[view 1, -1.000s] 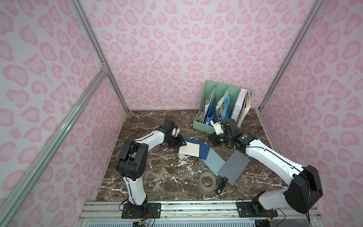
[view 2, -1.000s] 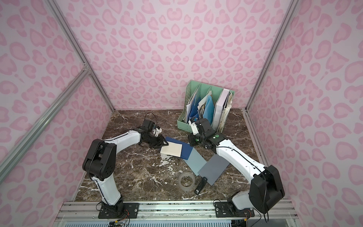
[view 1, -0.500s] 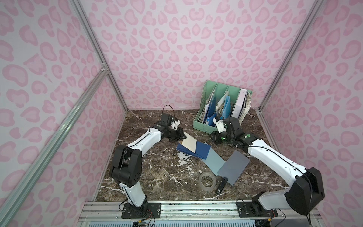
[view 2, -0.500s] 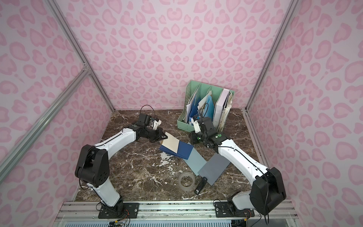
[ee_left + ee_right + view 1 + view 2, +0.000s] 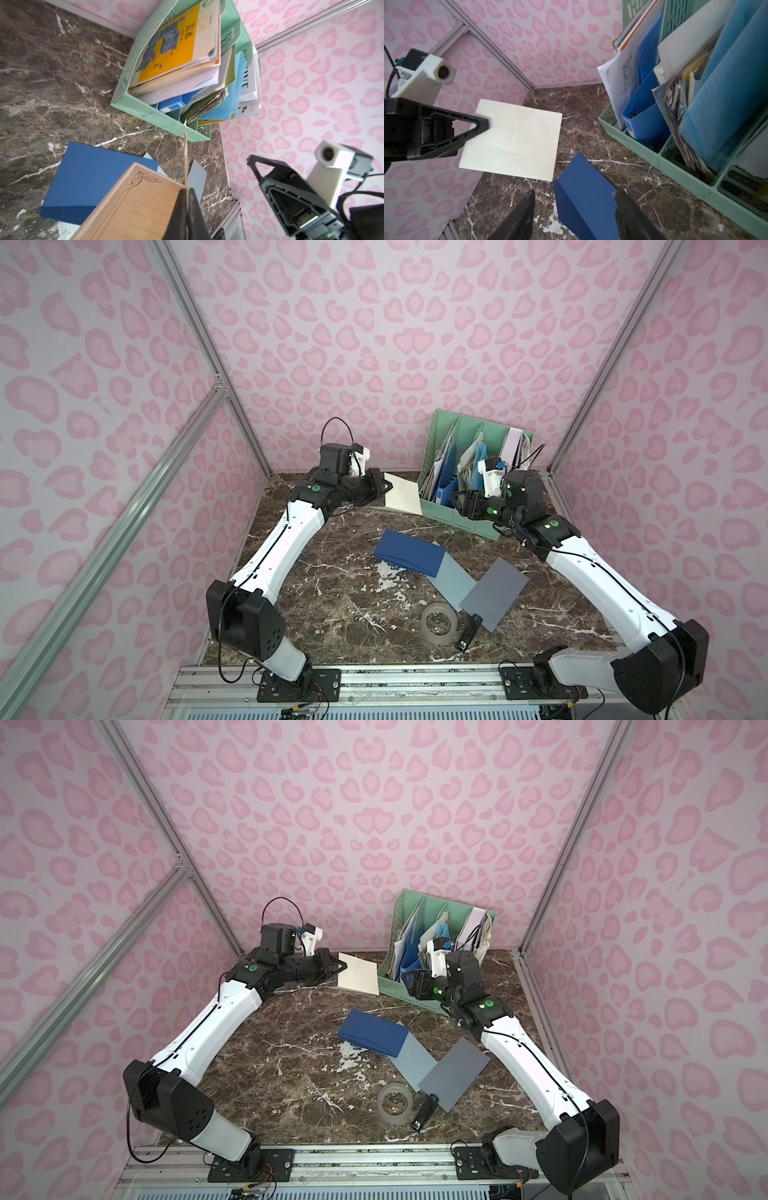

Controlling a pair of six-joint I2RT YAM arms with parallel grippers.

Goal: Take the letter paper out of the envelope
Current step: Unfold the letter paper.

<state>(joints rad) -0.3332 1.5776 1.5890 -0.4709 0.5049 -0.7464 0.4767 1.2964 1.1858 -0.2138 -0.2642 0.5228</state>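
Grips the cream letter paper [image 5: 402, 498] by one edge in the left tool [image 5: 387, 488], up off the bench [image 5: 332, 614] at upper centre beside the green file rack [image 5: 457, 523] — clear of the dark blue envelope [image 5: 409, 556] lying mid-frame — with the right tool [image 5: 574, 209] spread open, empty.

Soft, even light fills both top views, which are sharp throughout; the arms throw only faint shadows on the marble tabletop [image 5: 316, 605]. In the left wrist view the letter paper [image 5: 135, 207] and left end effector [image 5: 187, 205] sit close to the lens and are blurred, and the frame edges bend. In the right wrist view the right end effector [image 5: 574, 199] is soft and the paper's pale back is nearly washed out.
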